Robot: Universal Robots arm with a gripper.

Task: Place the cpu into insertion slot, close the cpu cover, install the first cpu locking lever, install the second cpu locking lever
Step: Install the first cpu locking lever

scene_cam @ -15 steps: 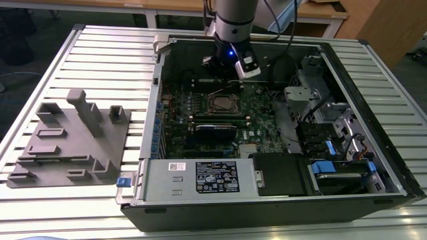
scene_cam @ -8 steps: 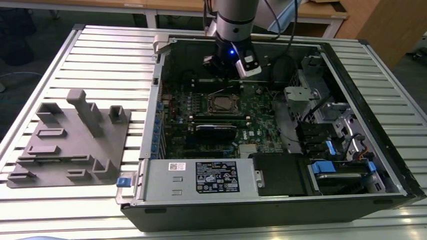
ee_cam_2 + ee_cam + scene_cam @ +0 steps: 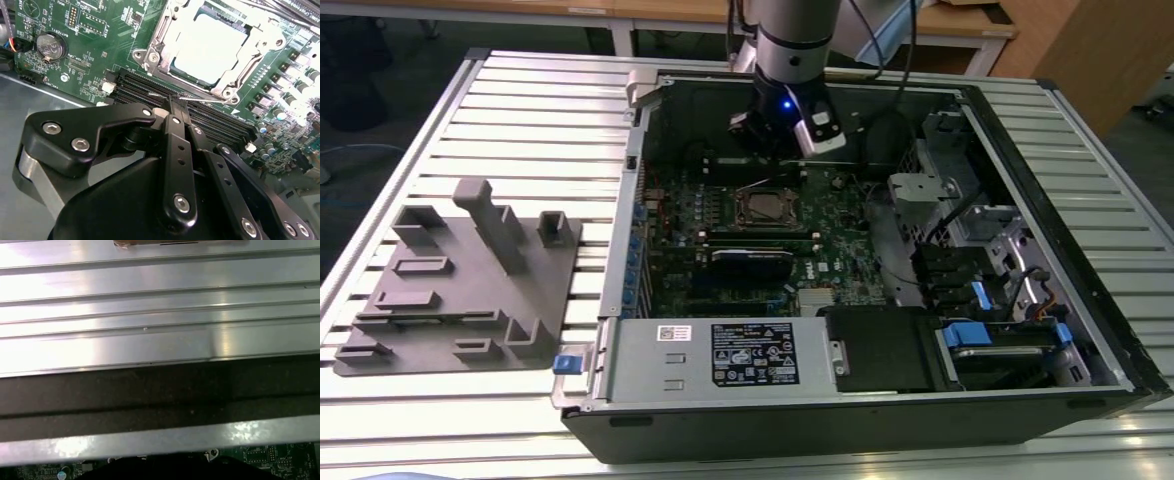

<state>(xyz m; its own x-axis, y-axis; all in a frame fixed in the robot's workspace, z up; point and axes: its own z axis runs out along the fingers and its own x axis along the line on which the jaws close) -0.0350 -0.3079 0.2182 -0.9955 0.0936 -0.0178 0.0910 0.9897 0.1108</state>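
Exterior view: hand near cpu; small-print label

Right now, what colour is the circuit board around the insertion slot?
The circuit board is green, shown best in the second wrist view.

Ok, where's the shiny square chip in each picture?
Exterior view: the cpu sits mid-board inside the open computer case.
Second wrist view: the cpu is the bright square inside the silver frame, beyond the black gripper.
First wrist view: ribbed metal table and dark case wall, plus a strip of board.
Shared landmark: the green circuit board.
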